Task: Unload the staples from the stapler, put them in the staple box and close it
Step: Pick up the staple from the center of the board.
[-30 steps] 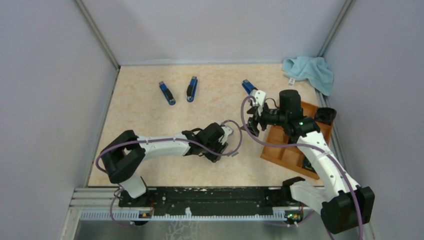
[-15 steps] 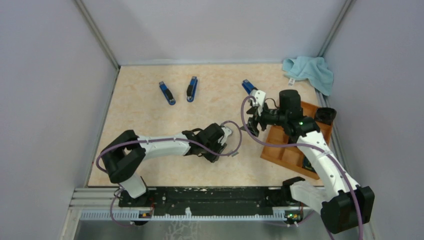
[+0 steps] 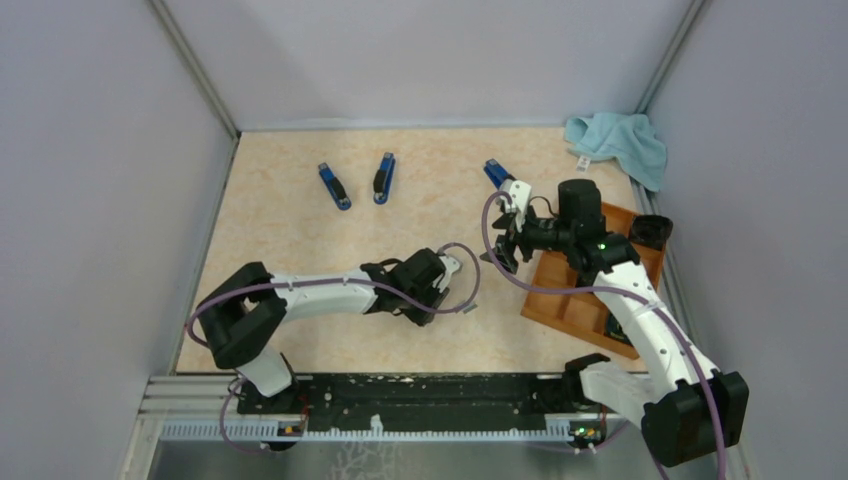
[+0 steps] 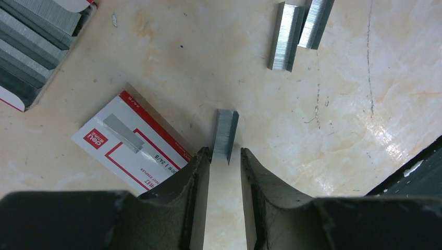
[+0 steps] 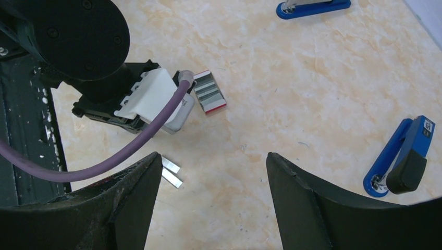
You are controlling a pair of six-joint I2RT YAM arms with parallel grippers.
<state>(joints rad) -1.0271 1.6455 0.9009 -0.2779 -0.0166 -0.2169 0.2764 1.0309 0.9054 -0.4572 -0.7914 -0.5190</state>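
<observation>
Staples strip (image 4: 225, 133) lies with one end between the parted, untouching fingers of the left gripper (image 4: 225, 154); right gripper (image 5: 212, 157) gapes wide, empty.

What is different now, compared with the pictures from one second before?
The left arm shifted slightly left in the top view. Its fingers straddle one staple strip, not visibly clamped. Nothing was let go. The right arm, blue staplers, cloth and tray stayed put.
</observation>
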